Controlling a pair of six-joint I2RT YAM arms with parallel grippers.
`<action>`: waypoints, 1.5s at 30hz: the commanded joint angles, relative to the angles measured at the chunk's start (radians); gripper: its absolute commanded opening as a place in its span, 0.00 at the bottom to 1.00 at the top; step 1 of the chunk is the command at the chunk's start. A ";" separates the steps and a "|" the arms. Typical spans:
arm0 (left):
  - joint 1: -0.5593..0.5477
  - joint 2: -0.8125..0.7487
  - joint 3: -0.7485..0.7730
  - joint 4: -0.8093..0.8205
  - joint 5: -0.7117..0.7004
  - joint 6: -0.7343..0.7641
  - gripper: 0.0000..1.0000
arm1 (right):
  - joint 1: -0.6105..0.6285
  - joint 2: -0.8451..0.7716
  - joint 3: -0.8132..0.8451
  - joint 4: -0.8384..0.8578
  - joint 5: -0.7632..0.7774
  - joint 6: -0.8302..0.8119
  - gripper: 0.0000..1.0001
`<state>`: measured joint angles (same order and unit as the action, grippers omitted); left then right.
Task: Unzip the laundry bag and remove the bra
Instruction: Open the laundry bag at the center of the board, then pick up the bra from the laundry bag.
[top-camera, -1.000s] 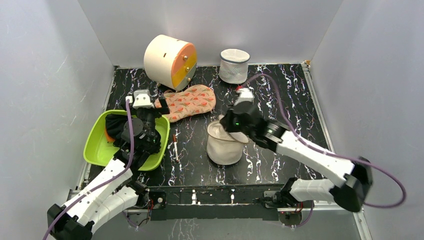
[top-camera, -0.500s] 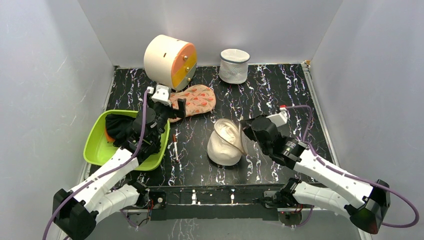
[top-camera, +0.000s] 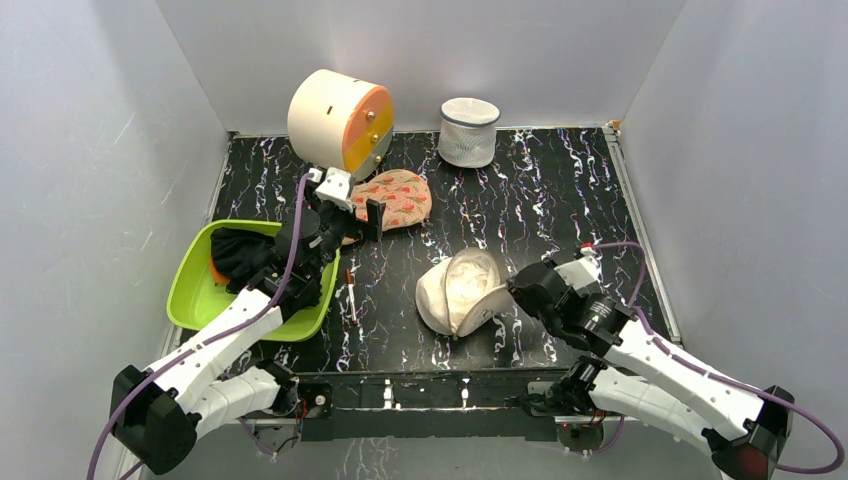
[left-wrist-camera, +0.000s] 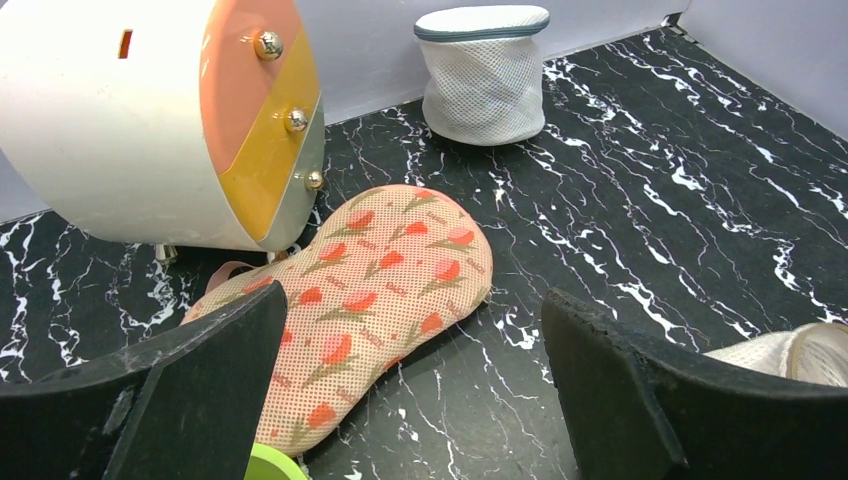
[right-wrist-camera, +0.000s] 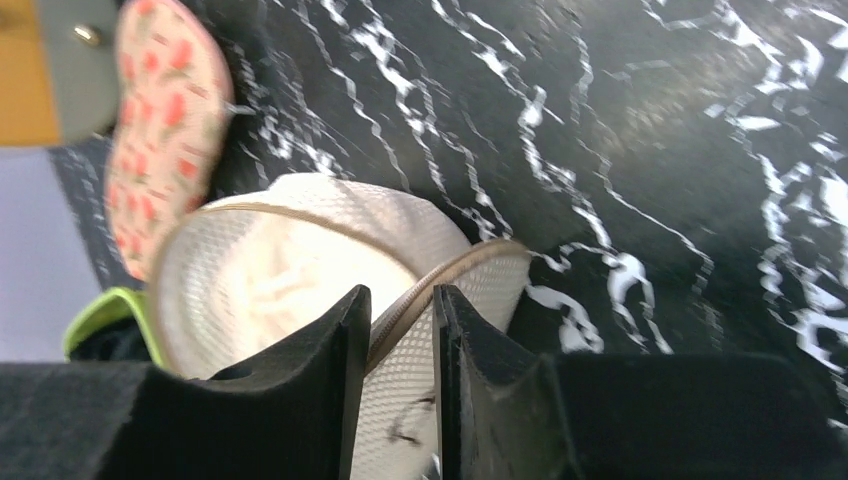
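The cream mesh laundry bag (top-camera: 445, 300) lies tipped on its side mid-table, its tan-trimmed flap (top-camera: 492, 298) hanging open to the right. White soft fabric, the bra (top-camera: 468, 280), shows inside the open mouth, and also in the right wrist view (right-wrist-camera: 262, 290). My right gripper (top-camera: 518, 292) is opening at the flap's zip edge (right-wrist-camera: 400, 300), with the bag (right-wrist-camera: 330, 215) just beyond. My left gripper (top-camera: 362, 222) is open and empty, hovering over the orange patterned cloth (left-wrist-camera: 380, 290). In the left wrist view, the left gripper (left-wrist-camera: 415, 340) sees the bag's edge at lower right (left-wrist-camera: 800, 350).
A green bin (top-camera: 195, 300) with a black garment (top-camera: 235, 255) sits at the left. A round cream cabinet (top-camera: 335, 120) and a white cylindrical mesh bag (top-camera: 468, 130) stand at the back. A thin stick (top-camera: 352, 292) lies beside the bin.
My right gripper pulled the flap right and toward the near edge, tipping the bag over and opening it. My left gripper moved from over the bin to the orange cloth.
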<state>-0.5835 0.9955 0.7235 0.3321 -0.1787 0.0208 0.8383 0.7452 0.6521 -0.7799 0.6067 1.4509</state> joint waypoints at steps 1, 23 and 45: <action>0.005 0.005 0.044 0.009 0.037 -0.016 0.98 | 0.003 -0.077 -0.035 -0.126 -0.125 -0.023 0.28; 0.005 -0.026 0.029 0.009 -0.059 0.012 0.97 | 0.136 0.425 0.113 0.822 -0.984 -0.580 0.63; -0.158 0.211 0.117 -0.018 0.424 -0.127 0.90 | -0.007 0.364 0.338 -0.020 -0.218 -0.883 0.55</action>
<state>-0.6712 1.2205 0.7929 0.3008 0.1314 -0.1162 0.8734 1.1053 1.0157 -0.8883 0.3843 0.6247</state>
